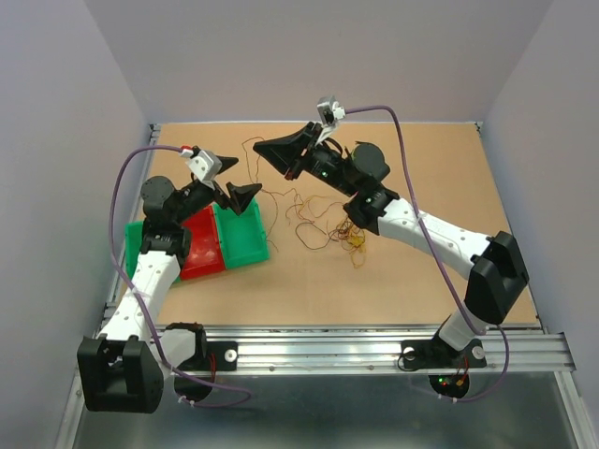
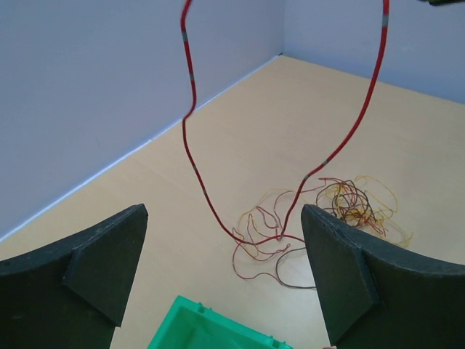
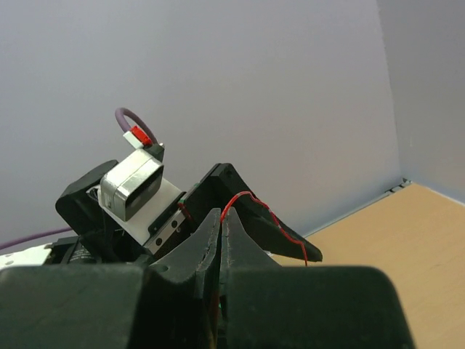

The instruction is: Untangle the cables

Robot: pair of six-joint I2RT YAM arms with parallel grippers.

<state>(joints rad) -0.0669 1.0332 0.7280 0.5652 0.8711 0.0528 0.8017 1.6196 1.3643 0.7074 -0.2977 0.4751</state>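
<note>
The cables [image 1: 348, 231] lie as a small tangle of thin brown, orange and dark wires mid-table, with loose strands [image 1: 309, 224] spread to their left. One red wire [image 2: 193, 149] is lifted out of the tangle [image 2: 356, 203] and hangs in a long loop. My right gripper [image 1: 264, 148] is raised over the table's back left, shut on this red wire [image 3: 270, 212] at its fingertips [image 3: 222, 215]. My left gripper [image 1: 236, 180] is open above the green bin, and the red loop hangs in front of its spread fingers [image 2: 109, 258], not touching them.
A green bin [image 1: 241, 234], a red bin [image 1: 201, 245] and another green bin [image 1: 134, 238] stand side by side at the table's left. The near green bin's corner [image 2: 211, 331] sits just below my left gripper. Grey walls enclose the table on three sides.
</note>
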